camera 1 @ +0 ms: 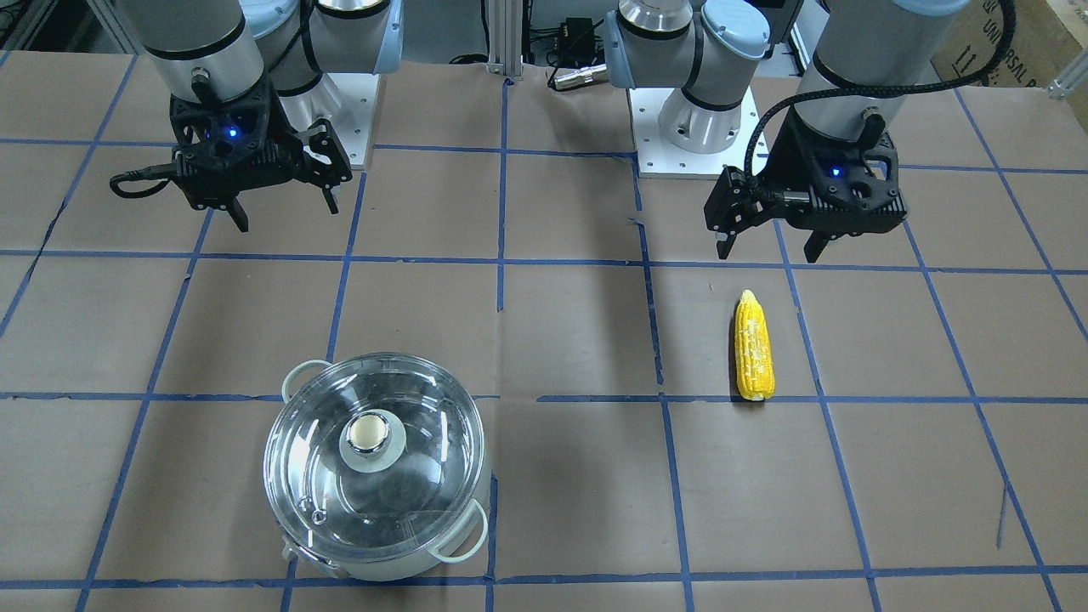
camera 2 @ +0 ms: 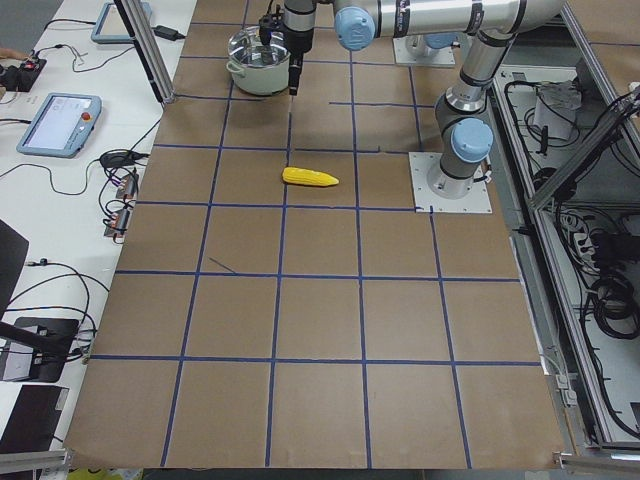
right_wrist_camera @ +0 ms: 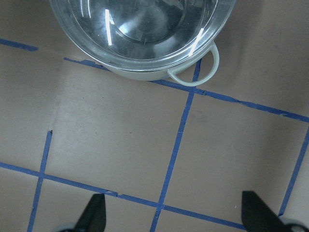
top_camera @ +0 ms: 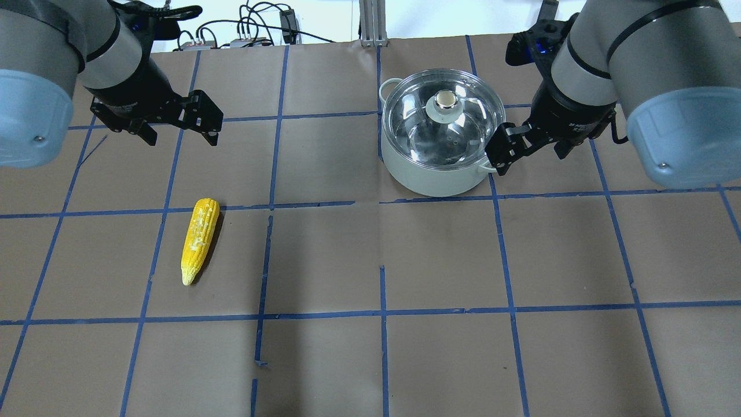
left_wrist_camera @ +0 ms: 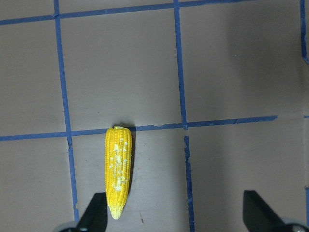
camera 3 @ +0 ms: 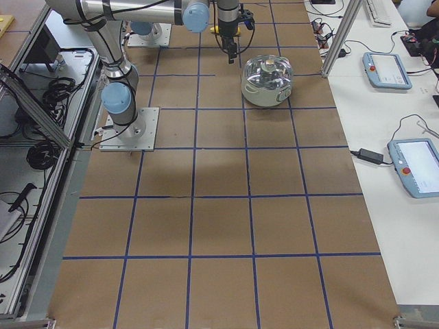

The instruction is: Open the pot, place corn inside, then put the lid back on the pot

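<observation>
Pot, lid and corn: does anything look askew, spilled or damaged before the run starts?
Nothing stands out. The lid sits level on the pot, knob up. The corn lies whole and flat on the table, apart from the pot. The left gripper and right gripper hang open and empty above the table.

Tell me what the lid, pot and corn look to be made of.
Lid: clear glass with a metal rim; the pot's inside shows through it, with glints.
Pot: pale, smooth-coated wall, mirror-like inside, likely steel.
Corn: matte yellow, probably a plastic or foam replica; cannot tell which.
</observation>
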Available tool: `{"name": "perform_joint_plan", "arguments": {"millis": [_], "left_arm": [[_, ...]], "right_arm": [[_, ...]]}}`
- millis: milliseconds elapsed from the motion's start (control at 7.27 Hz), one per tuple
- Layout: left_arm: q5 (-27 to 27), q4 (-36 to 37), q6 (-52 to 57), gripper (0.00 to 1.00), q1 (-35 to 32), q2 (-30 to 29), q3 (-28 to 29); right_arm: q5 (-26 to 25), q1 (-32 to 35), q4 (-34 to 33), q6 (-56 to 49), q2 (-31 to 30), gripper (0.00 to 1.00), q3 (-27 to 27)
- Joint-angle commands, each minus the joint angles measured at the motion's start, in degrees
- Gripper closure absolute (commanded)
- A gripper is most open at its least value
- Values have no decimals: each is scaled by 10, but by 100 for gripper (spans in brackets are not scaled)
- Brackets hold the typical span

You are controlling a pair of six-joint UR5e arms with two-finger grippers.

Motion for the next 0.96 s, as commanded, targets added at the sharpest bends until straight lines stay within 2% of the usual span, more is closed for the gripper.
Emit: {"name": "perform_joint_plan", "arguments": {"millis": [0,275,826], "left_arm": [[3,-6,-5,0,-2,1,-1],[3,-54,-8,0,7,-17,34],[3,-49,2,0,5,-15,26]], "right_arm": [[0,0,0,0,-1,0,0],[0,0,0,0,-1,0,0],[0,0,0,-1,-1,0,-1]]}}
